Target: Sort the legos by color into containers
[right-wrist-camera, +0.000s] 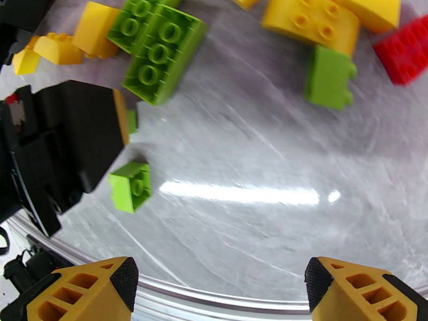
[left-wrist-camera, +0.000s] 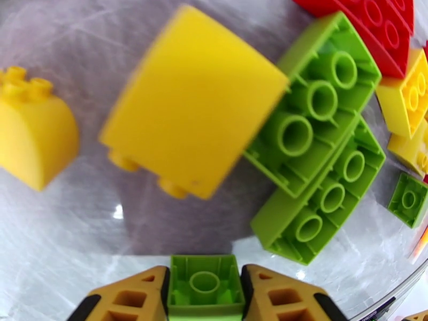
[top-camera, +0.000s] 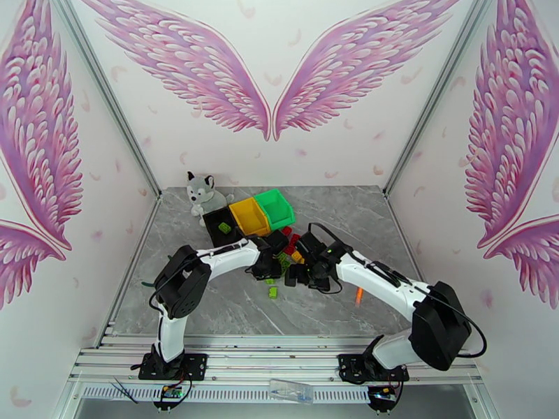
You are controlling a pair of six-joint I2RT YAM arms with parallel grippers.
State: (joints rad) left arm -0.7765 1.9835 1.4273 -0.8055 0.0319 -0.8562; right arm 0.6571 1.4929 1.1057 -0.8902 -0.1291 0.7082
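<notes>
The sorting was judged barely begun: one small green brick was held between the left fingers, the right fingers were spread wide and empty, and most legos were left piled on the surface at five o'clock from the containers.

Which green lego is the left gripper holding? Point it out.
The small square green lego, pinched in the left gripper, hollow underside showing. The two long green legos lie loose beyond it.
</notes>
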